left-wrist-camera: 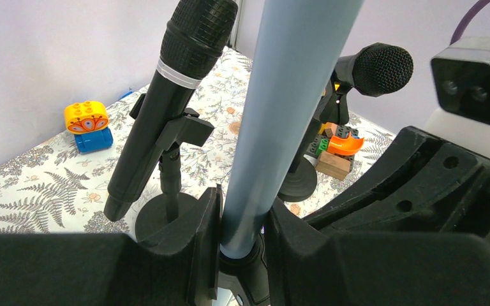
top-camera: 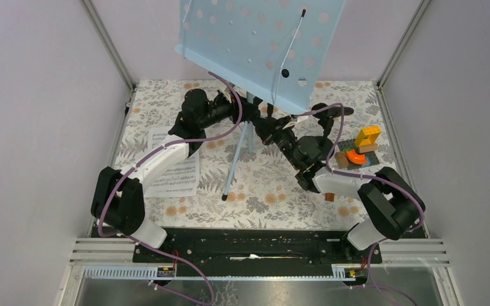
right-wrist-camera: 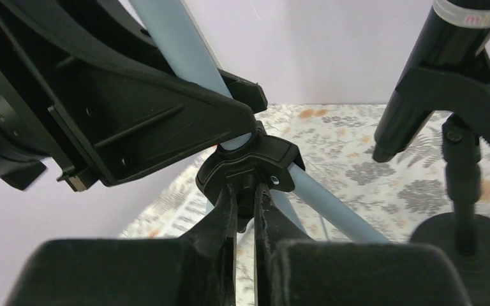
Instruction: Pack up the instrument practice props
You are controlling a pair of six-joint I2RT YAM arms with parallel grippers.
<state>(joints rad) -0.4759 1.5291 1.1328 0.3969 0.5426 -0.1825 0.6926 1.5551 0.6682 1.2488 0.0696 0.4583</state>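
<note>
The light-blue perforated music desk [top-camera: 258,44] stands tilted on its blue-grey tripod [top-camera: 237,159] at the table's back middle. My left gripper [left-wrist-camera: 242,220] is shut on the tripod's upright pole [left-wrist-camera: 281,115] just above the black leg hub. My right gripper [right-wrist-camera: 247,197] is shut on a small black knob under that hub [right-wrist-camera: 250,159]. Two black microphones in round-based holders stand to the right of the pole. White sheet-music pages [top-camera: 175,172] lie flat on the mat at the left.
Colourful toy blocks [top-camera: 360,150] sit on a small plate at the right; an orange-and-blue block [left-wrist-camera: 88,124] sits by the back wall. Pale cage walls close in both sides. The floral mat [top-camera: 261,191] covers the table.
</note>
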